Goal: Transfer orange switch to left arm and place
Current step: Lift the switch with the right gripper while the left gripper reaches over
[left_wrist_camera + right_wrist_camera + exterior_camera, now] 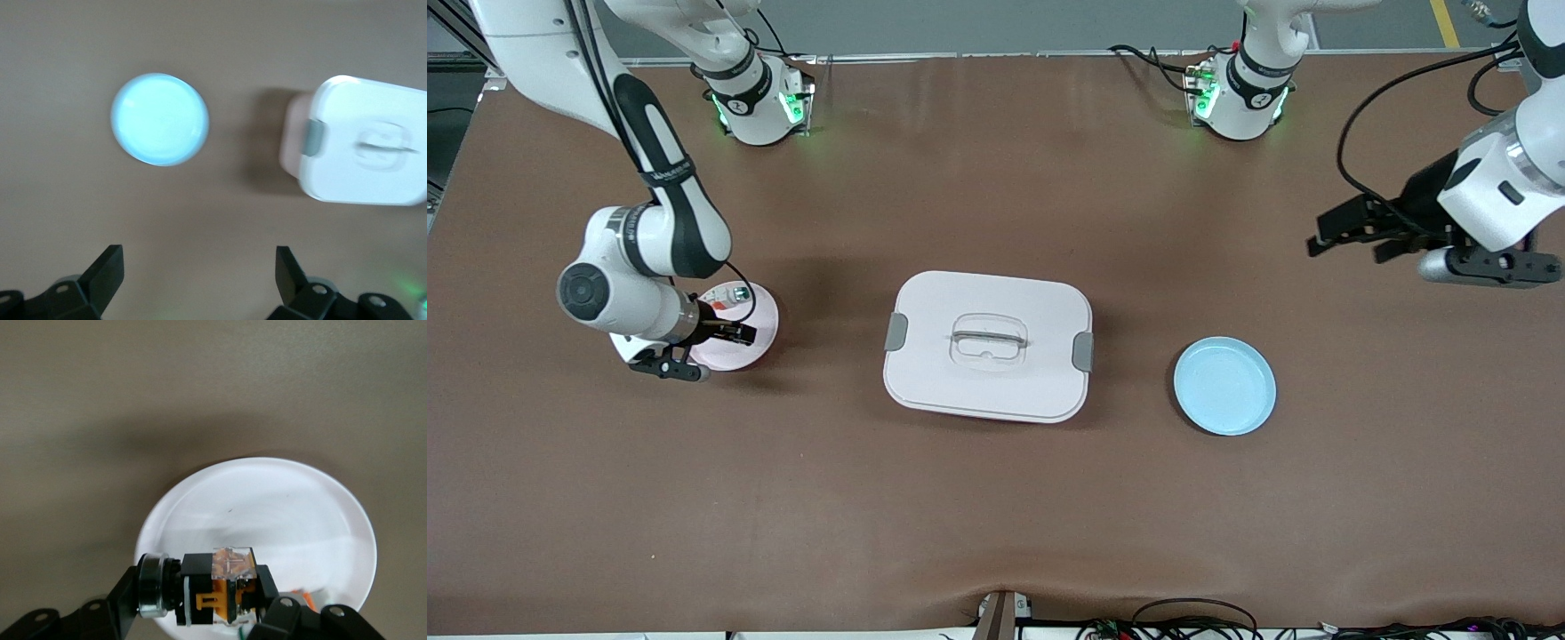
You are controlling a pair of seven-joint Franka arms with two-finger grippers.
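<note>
My right gripper (pixel 729 332) is low over the pink plate (pixel 760 342) at the right arm's end of the table. In the right wrist view the right gripper (pixel 207 595) is shut on the orange switch (pixel 217 587), a black blocky part with orange bands and a metal ring end, held sideways just over the plate (pixel 267 500). I cannot tell whether the switch touches the plate. The white box (pixel 987 347) sits in the middle of the table. My left gripper (pixel 1343 233) is open and empty, up in the air over the left arm's end of the table, also in its wrist view (pixel 199 273).
A small white piece with a green cap (pixel 738 292) lies on the pink plate. A blue plate (pixel 1224 385) sits between the box and the left arm's end; it shows in the left wrist view (pixel 160 120) beside the box (pixel 360 140).
</note>
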